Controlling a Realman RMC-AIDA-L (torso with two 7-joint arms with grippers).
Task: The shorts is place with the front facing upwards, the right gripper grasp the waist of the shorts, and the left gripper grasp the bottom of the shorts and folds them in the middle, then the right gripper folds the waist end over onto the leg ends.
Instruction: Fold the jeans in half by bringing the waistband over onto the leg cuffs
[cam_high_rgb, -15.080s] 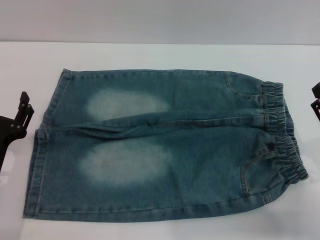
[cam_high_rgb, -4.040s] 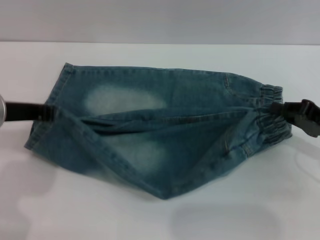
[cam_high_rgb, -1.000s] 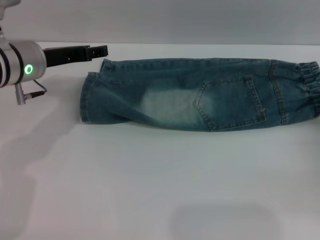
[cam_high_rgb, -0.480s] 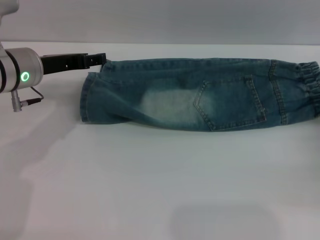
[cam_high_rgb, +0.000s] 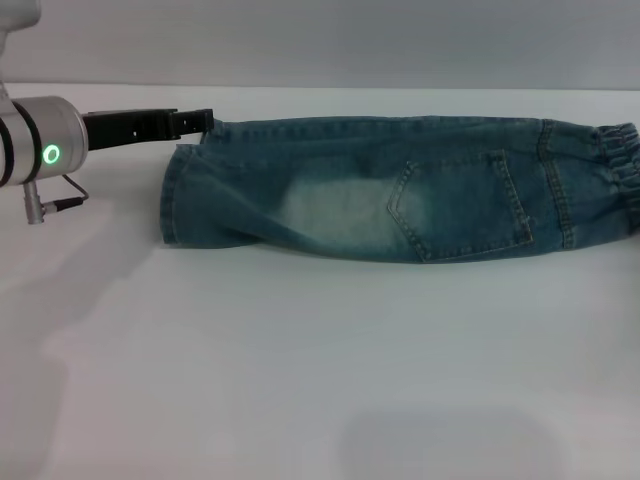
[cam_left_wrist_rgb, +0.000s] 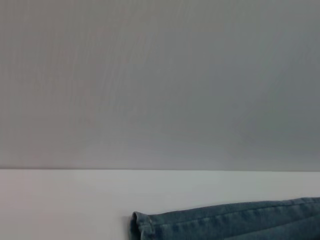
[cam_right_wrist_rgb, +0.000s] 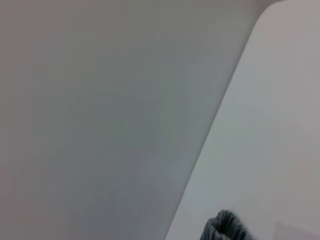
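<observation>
The shorts (cam_high_rgb: 400, 190) lie folded lengthwise on the white bench (cam_high_rgb: 320, 370), back pocket up, waist end twd my right, leg ends twd my left. My left hand (cam_high_rgb: 200, 121) sits at the far leg-end corner, just touching the hem (fingers open or closed — can't tell). Right hand isn't visible in the head view.

Bare table (cam_high_rgb: 300, 380) lies open in front of the folded shorts (cam_high_rgb: 400, 190).
</observation>
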